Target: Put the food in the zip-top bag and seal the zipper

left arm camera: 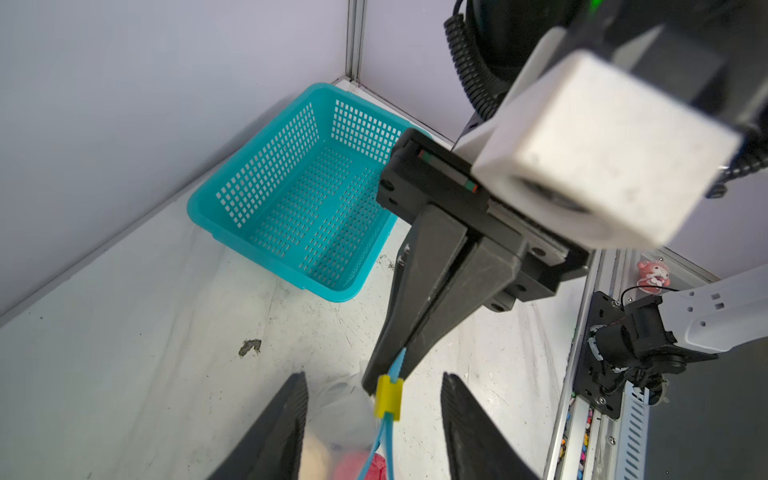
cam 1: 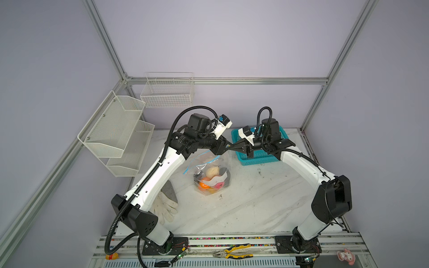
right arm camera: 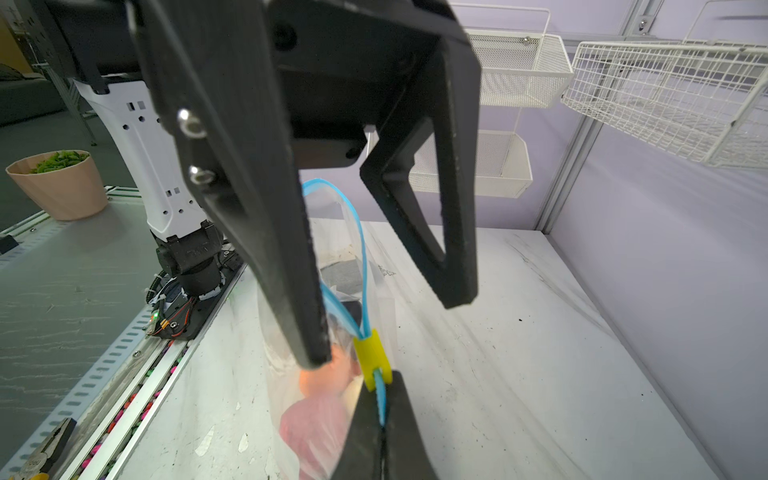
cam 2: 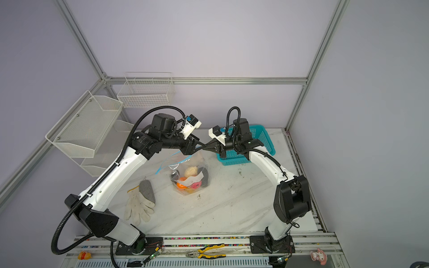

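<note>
Marble tabletop (cam 1: 255, 208), lilac walls (cam 1: 220, 34), zip-top bag (cam 1: 224, 162)

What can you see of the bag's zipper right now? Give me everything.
The zipper is a thin light-blue plastic strip along the mouth of the clear bag, with a small yellow-green slider at one end. Behind the slider its two tracks part into an open loop, so it is unsealed. The right gripper is shut on the short tail just past the slider, holding that end up off the table. The left gripper is open, fingers flanking the slider, not clearly touching it.
</note>
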You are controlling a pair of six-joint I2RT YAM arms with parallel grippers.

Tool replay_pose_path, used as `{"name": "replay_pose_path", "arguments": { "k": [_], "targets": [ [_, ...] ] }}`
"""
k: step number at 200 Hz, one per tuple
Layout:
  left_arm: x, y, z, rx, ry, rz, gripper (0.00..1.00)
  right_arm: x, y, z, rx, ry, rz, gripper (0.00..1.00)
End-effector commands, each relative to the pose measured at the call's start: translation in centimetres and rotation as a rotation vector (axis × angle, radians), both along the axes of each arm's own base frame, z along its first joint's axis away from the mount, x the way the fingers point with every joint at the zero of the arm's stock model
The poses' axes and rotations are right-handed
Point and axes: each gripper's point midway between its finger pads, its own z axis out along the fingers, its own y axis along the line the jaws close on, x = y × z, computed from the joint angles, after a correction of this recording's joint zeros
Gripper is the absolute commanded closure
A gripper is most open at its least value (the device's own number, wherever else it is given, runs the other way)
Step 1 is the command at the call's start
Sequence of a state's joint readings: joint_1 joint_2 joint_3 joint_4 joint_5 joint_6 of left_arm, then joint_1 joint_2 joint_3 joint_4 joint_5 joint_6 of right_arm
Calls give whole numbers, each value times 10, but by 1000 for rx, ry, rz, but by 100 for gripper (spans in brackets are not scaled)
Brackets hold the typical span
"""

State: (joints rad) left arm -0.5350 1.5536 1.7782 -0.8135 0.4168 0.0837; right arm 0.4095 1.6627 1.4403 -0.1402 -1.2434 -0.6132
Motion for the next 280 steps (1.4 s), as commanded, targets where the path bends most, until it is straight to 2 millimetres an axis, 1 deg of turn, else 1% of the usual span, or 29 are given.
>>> {"name": "replay_pose_path", "arguments": {
  "k": [1,61,117,146,180,199,247,265,280],
  "targets": [
    [-7,-5,32,-44,-130,-53,49,-3,1,8,25,-11,38,100],
    [-8,-4,19,-29,-106,-58,50,-5,0,12,30,-19,40,100],
    [-12,-2,-2,-6,-63,-58,50,-5,-2,13,34,-20,38,100],
    [-14,-2,-3,-8,-58,-65,51,-4,-3,14,38,-20,38,100],
    [-17,-3,-4,-15,-47,-74,58,-4,-2,14,39,-18,38,100],
    [-18,-4,-7,-13,-41,-78,64,-4,-2,14,40,-19,38,100],
    [-16,-4,-10,-8,-34,-74,62,-4,-3,15,42,-20,38,100],
    [-17,-6,-10,-9,-34,-78,64,-5,-3,14,41,-17,39,100],
    [-16,-6,-10,-9,-33,-79,64,-4,-4,14,42,-18,37,100]
  ]
}}
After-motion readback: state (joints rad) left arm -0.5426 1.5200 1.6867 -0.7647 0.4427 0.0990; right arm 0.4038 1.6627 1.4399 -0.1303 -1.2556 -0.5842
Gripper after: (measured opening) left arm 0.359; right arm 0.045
